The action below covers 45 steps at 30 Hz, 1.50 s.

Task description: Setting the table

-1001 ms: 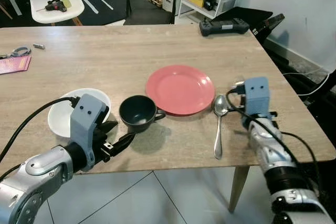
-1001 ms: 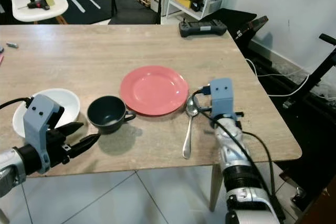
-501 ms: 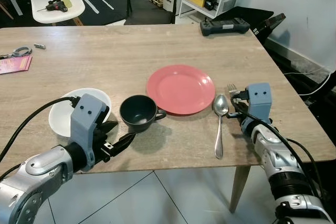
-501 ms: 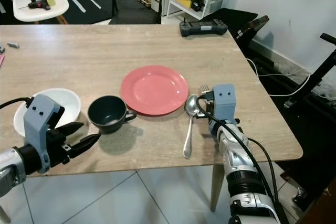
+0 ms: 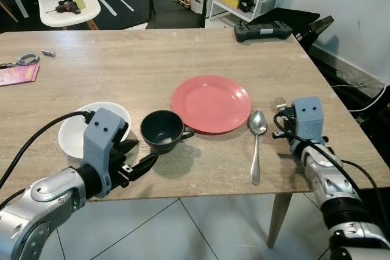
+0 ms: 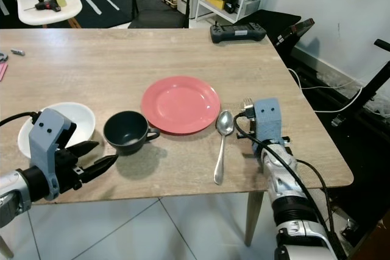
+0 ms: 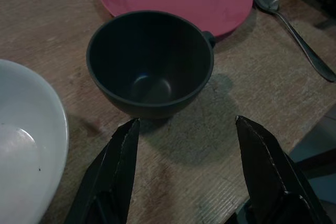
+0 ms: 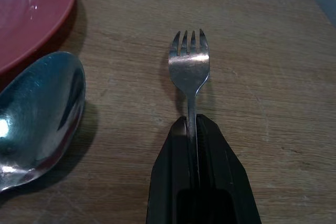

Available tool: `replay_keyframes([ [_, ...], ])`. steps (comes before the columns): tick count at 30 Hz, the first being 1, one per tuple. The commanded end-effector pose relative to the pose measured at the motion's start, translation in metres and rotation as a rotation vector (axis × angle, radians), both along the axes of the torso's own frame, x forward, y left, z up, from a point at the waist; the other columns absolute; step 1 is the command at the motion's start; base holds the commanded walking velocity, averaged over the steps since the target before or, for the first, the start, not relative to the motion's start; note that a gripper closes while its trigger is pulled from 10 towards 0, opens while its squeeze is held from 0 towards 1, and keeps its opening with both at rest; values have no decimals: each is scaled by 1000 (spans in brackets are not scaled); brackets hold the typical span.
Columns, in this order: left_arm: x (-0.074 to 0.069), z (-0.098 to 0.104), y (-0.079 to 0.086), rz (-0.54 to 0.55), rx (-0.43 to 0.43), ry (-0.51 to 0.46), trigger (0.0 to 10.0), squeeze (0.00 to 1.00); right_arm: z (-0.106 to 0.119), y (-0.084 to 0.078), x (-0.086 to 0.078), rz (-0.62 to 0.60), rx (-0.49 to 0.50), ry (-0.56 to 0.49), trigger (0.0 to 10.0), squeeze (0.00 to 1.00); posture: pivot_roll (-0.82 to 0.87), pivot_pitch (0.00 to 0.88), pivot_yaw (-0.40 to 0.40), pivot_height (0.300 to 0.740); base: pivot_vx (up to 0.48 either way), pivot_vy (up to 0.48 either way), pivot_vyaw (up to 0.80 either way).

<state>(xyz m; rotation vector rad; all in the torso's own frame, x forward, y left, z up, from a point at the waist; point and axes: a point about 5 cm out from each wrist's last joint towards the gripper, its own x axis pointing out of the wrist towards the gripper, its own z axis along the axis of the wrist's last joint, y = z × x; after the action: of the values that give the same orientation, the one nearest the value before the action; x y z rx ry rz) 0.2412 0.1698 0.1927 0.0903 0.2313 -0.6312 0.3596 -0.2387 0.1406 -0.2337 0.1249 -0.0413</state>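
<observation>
Shifted rightward from the shiny oval spoon (image 8: 39, 119), right end effector (image 8: 192, 129) pinches a slim steel fork (image 8: 189, 66).

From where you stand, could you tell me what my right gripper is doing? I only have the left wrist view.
Observer: The right gripper is shut on a fork, tines pointing away, beside the spoon.
Operator: Thank you. Is the fork on the table?
Observer: I cannot tell; it is low over the wood, on the spoon's far side from the red plate.
Operator: And my left gripper?
Observer: The left gripper is open, just short of the dark cup.
</observation>
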Motion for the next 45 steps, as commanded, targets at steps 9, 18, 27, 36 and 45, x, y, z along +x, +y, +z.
replay_keyframes([
  [9,-2,-4,-1,-3,8,20,10000,0,5,-4,0,-22,80,-56,10000,1000,54,69,95,740,0,0,0],
  [18,-3,-4,-1,-6,8,24,10000,0,43,-2,-10,-102,145,-235,10000,0,48,79,85,740,0,0,0],
  [27,-7,-7,-1,-2,9,33,10000,0,14,24,-59,-154,241,-37,10000,0,44,97,65,740,0,0,0],
  [36,-6,-9,-2,-11,9,44,10000,0,16,39,-70,-142,327,35,10000,0,19,100,71,740,0,0,0],
  [45,-7,-10,-3,-9,8,41,10000,0,22,72,-73,-90,297,51,10000,1000,25,92,65,740,0,0,0],
])
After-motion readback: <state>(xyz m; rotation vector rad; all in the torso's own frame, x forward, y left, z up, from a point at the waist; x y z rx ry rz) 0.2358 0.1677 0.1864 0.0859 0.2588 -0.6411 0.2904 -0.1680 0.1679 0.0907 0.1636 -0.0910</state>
